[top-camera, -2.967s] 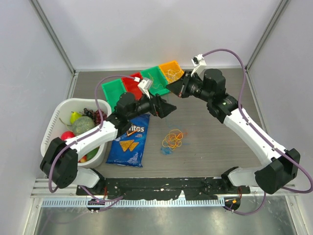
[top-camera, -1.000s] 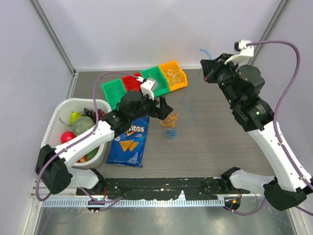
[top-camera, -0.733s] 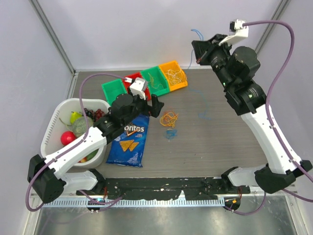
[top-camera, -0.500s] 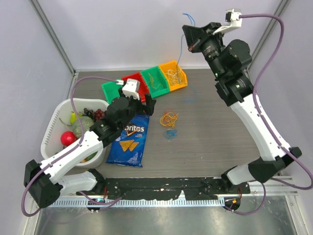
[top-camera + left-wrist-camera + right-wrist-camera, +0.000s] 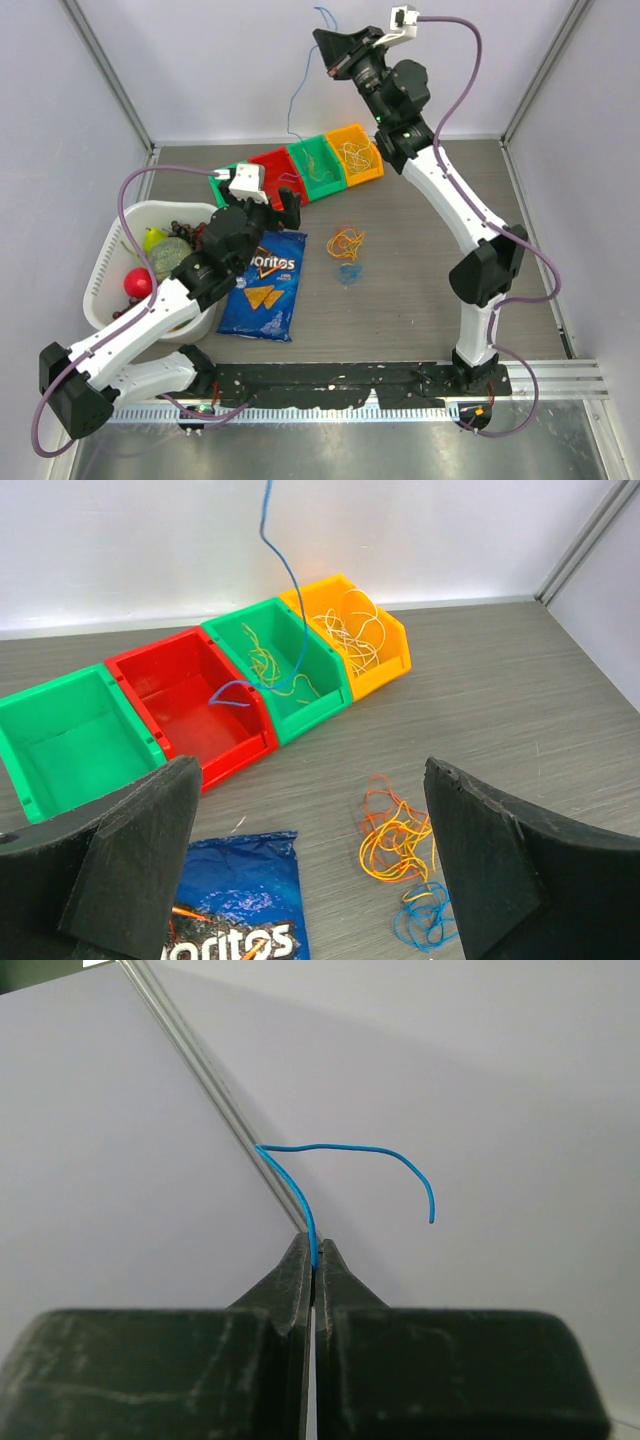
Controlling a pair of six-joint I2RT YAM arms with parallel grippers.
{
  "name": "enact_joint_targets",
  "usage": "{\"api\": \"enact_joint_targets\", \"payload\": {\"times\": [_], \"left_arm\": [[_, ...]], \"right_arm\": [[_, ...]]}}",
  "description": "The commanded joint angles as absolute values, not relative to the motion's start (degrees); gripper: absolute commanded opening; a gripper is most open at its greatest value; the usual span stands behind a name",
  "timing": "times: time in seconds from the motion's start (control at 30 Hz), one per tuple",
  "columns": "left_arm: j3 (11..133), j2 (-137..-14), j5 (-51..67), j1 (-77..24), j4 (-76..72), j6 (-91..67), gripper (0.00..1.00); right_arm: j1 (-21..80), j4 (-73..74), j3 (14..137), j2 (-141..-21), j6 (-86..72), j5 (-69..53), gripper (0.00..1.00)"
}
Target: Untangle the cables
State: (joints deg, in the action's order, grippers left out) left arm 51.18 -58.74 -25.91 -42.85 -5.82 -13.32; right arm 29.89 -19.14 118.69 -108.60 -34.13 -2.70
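A: How far along?
B: Partway. The right claw (image 5: 313,1258) is pinching a blue cable (image 5: 284,575), dangling it above the red bin (image 5: 190,695).
A: Remaining?
B: A tangle (image 5: 347,246) is lying on the tabletop (image 5: 400,300); the left claw (image 5: 312,855) is hovering, spread wide and empty.

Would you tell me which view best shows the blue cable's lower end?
Left wrist: the blue cable hangs, its end curling over the red bin. Top external shows only a faint line; right wrist shows just the tip pinched by the right gripper, jaws shut.
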Motion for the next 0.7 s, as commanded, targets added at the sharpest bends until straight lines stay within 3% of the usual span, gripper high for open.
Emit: {"api": "enact_joint_targets", "payload": {"times": [0.0, 0.33, 0.67], "left_arm": [[51.33, -57.39, -27.95, -43.07, -9.23, -12.48, 0.97], [50.54, -55.64, -29.35, -42.98, -10.11, -11.95, 0.97], [50.54, -55.46, -29.36, -42.63, -10.20, -12.22, 0.98]], "right_arm": [[31.02, -25.40, 124.18, -112.48, -36.39, -4.22, 0.01], [33.48, -26.37, 129.72, -124.79, -32.78, -4.31, 0.01], [37.17, -21.44, 137.73, -124.63, -24.43, -0.89, 0.01]]}}
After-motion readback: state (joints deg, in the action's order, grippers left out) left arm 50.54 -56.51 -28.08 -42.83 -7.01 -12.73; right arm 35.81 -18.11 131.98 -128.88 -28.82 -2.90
